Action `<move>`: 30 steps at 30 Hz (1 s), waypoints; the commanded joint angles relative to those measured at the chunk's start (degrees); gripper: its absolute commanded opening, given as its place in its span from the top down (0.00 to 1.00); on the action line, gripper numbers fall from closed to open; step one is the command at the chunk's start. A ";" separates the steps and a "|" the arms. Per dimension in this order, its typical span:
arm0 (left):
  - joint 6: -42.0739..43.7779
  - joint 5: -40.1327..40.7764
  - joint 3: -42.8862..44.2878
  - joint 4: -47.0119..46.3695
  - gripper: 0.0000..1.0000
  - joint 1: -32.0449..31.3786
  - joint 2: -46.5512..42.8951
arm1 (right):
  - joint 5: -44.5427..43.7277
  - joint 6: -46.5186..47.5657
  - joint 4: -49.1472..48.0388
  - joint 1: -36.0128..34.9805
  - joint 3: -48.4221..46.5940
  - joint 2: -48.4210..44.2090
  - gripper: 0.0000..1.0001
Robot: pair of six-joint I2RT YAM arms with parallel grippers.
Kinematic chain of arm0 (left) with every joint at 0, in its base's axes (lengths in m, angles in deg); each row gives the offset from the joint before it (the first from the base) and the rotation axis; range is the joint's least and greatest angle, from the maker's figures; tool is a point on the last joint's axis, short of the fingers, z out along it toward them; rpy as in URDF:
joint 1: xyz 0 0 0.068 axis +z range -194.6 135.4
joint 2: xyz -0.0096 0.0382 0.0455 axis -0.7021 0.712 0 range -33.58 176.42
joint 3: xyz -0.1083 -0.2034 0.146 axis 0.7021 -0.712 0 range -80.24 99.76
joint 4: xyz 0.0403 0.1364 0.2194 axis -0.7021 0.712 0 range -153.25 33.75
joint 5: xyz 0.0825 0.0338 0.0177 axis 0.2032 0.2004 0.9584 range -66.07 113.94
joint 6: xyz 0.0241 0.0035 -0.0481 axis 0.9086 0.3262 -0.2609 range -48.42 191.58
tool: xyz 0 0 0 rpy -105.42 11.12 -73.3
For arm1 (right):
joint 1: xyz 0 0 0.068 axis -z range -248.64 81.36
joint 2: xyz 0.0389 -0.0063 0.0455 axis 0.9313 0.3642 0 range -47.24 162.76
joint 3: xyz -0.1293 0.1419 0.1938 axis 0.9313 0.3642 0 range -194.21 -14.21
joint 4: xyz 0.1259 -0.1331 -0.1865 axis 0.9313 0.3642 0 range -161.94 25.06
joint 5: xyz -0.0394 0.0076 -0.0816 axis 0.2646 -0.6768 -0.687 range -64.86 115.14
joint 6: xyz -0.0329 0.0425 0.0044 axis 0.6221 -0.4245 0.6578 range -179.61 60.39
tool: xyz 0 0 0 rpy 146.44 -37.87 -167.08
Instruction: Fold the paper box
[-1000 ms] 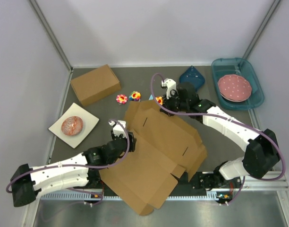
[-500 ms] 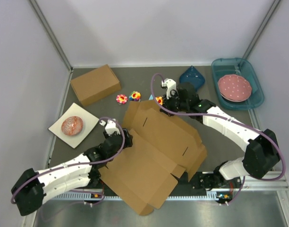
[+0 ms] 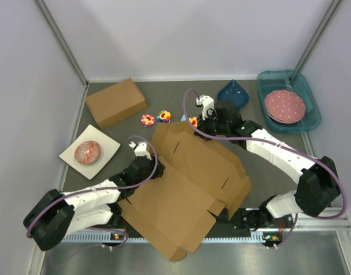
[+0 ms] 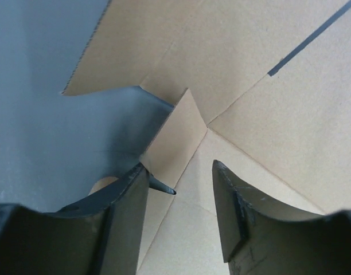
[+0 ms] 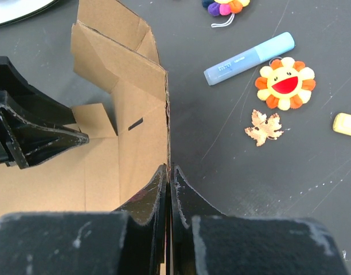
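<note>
**Paper box** (image 3: 192, 177): plain brown corrugated die-cut sheet, creased, with slits and tabs, partly raised. It lies on the dark matte desk (image 3: 267, 166) between both end effectors.

**Right end effector** (image 5: 170, 169): closed on an upright wall of the paper box, its thin edge pinched between the black fingers.

**Left end effector** (image 4: 179, 172): jaws apart, either side of a crease just behind a small folded tab.

**Ahead of the right end effector:**
- smiling sunflower toy (image 5: 285, 82)
- pale blue marker (image 5: 248, 58)
- tan leaf (image 5: 265, 126)

**Containers:**
- teal translucent tray (image 3: 276, 80), beyond and right of the right end effector, holding a pink dotted plate (image 3: 284, 105)
- white square plate (image 3: 104, 146), left of the left end effector, bearing a round red-patterned item (image 3: 87, 152)
</note>
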 commanded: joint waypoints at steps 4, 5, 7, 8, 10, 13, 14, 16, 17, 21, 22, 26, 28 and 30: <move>3.81 -4.30 2.83 -4.74 0.62 0.14 0.52 | 1.32 -0.23 -0.43 -0.73 -1.04 -0.31 1.00; 4.60 -4.30 2.48 -5.45 0.67 0.05 -0.71 | 1.24 -0.31 -0.43 -0.82 -1.13 -0.22 1.00; 7.58 -3.87 1.68 -7.82 0.71 -0.74 -1.86 | 1.15 -0.40 -0.43 -0.73 -1.22 -0.13 1.00; 8.47 -3.52 1.25 -8.27 0.73 -1.18 -2.82 | 1.06 -0.40 -0.35 -0.73 -1.31 -0.22 1.00; 11.62 -3.16 0.89 -8.97 0.77 -2.32 -3.00 | 0.97 -0.49 -0.17 -0.82 -1.48 -0.22 1.00; 15.06 -1.93 0.80 -10.29 0.82 -5.04 -2.04 | 0.80 -0.49 0.18 -0.73 -1.75 -0.13 1.00; 15.59 -0.80 0.89 -10.29 0.82 -6.01 -0.99 | 0.80 -0.49 0.27 -0.73 -1.83 -0.05 1.00; 16.99 1.40 1.68 -10.12 0.83 -10.04 0.24 | 0.89 -0.49 0.62 -0.82 -1.92 -0.05 1.00; 17.70 2.54 2.03 -10.12 0.83 -11.71 1.99 | 0.89 -0.40 0.79 -0.82 -2.01 -0.05 1.00; 19.02 7.29 4.31 -7.49 0.84 -18.39 7.53 | 0.62 -0.23 1.32 -0.91 -2.01 -0.05 1.00; 19.20 7.91 5.19 -6.96 0.83 -19.28 8.50 | 0.45 0.04 1.50 -0.91 -2.01 -0.22 1.00; 17.80 12.04 6.43 -4.32 0.73 -21.92 10.89 | -1.04 0.74 2.46 -1.52 -2.01 -0.31 1.00; 15.61 15.45 7.04 -2.14 0.64 -21.92 9.57 | -1.49 0.83 2.90 -1.78 -2.27 -0.40 1.00; 14.29 17.66 8.44 1.03 0.48 -21.92 5.45 | -2.01 1.18 4.13 -1.87 -3.24 -0.48 1.00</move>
